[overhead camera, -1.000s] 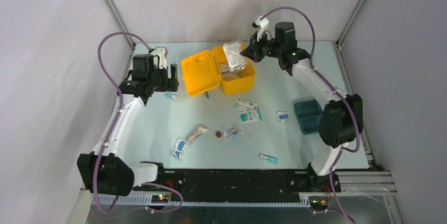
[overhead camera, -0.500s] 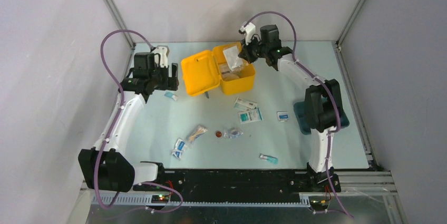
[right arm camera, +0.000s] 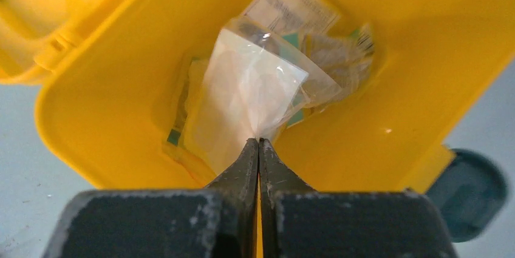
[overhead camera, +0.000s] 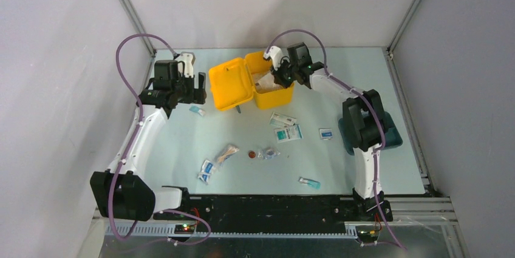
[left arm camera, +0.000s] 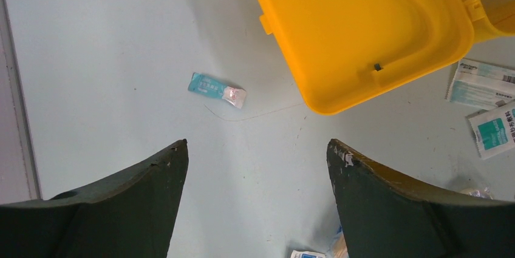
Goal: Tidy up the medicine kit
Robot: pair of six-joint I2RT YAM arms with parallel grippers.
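Fingertips of the right gripper [right arm camera: 259, 142] are pressed flat together, pinching the near edge of a clear plastic pouch with a white pad inside [right arm camera: 246, 97]. The pouch hangs into the base of the bright yellow plastic hinged-lid medicine kit [right arm camera: 91, 124], over other wrapped packets lying there.

The kit stands open at 12 o'clock on the pale blue-grey table [overhead camera: 182, 142], with its lid laid back at 9 o'clock of the base.

At 9 o'clock of the lid and apart from it, the left gripper [left arm camera: 256, 145] hovers with jaws spread wide, holding nothing. Under it, a small teal-and-white sachet [left arm camera: 217, 90] lies near the lid's corner without touching it.

At 6 o'clock of the kit lie a long white-and-teal sachet [overhead camera: 283, 119] and, just beside it, a squarer teal-printed sachet [overhead camera: 288, 133]. A smaller white sachet [overhead camera: 326, 133] sits at 3 o'clock of these.

A flat dark teal tray [overhead camera: 393, 139] at the table's 3 o'clock is mostly hidden by the right arm.

Mid-table there are a wrapped bundle of thin sticks [overhead camera: 226, 153], a small brown round thing [overhead camera: 249, 155] and a crumpled clear wrapper [overhead camera: 268, 153]. Blue-and-white sachets [overhead camera: 207, 171] lie at 7 o'clock, and a small teal-ended tube [overhead camera: 309, 182] at 5 o'clock.
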